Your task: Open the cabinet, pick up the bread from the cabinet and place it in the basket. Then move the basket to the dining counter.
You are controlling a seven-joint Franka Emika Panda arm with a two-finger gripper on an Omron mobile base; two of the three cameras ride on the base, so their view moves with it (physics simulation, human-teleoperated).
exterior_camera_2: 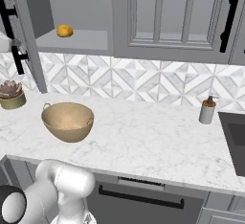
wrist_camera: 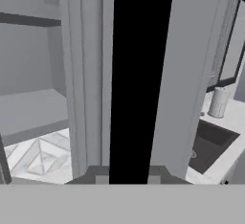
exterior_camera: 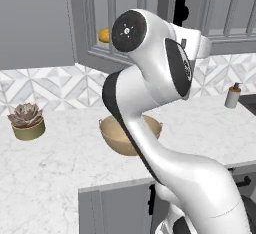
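My tool [wrist_camera: 127, 180] is clamped on the cabinet's black handle [wrist_camera: 139, 74]; the bread [exterior_camera_2: 64, 30] sits on the shelf inside.

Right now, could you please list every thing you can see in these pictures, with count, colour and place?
cabinet: one, grey, on the wall, door swung partly open
handle: one, black bar, on that door's edge
bread: one, golden-orange, on the cabinet shelf
basket: one, tan, on the marble worktop, nothing inside
succulent pot: one, olive with reddish plant, on the worktop left of the basket
soap dispenser: one, grey with brown top, beside the sink
sink: one, dark, at the worktop's right end
second wall cabinet: one, grey, closed, right of the open one
end effector: one, light grey fingers, shut on the handle
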